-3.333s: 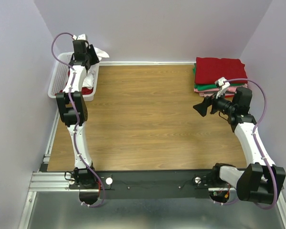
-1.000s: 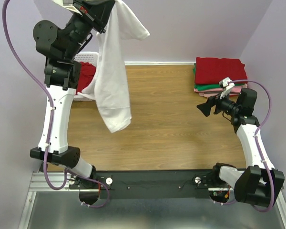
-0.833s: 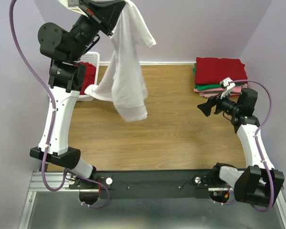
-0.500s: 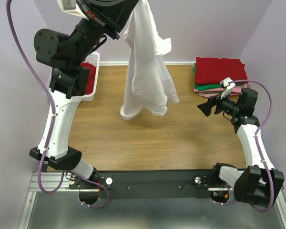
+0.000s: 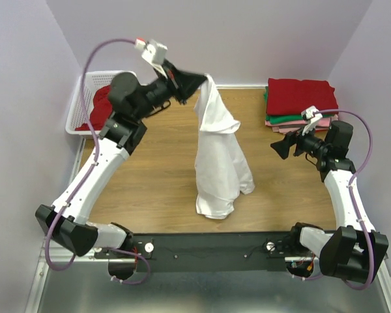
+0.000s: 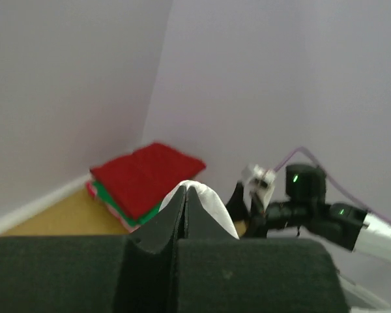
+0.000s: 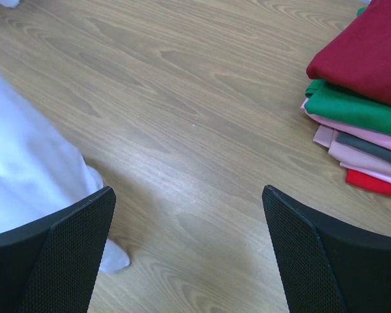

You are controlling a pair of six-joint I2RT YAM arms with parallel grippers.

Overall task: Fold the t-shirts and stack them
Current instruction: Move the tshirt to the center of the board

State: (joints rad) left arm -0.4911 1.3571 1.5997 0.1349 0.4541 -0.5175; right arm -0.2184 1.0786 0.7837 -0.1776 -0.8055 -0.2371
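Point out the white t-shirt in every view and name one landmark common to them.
Top external: the white t-shirt hangs mid-frame from the left gripper.
Left wrist: the white t-shirt bulges just above the shut jaws, bottom centre.
Right wrist: the white t-shirt fills the left edge.
Shared landmark: the folded shirt stack, red on top.

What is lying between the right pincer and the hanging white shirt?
Nothing but bare table between the right pincer and the white shirt, as the right wrist view shows.

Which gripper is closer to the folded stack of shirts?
Right. The right gripper hovers open just beside the folded stack; the left gripper, clamped on the white t-shirt, is much farther left.
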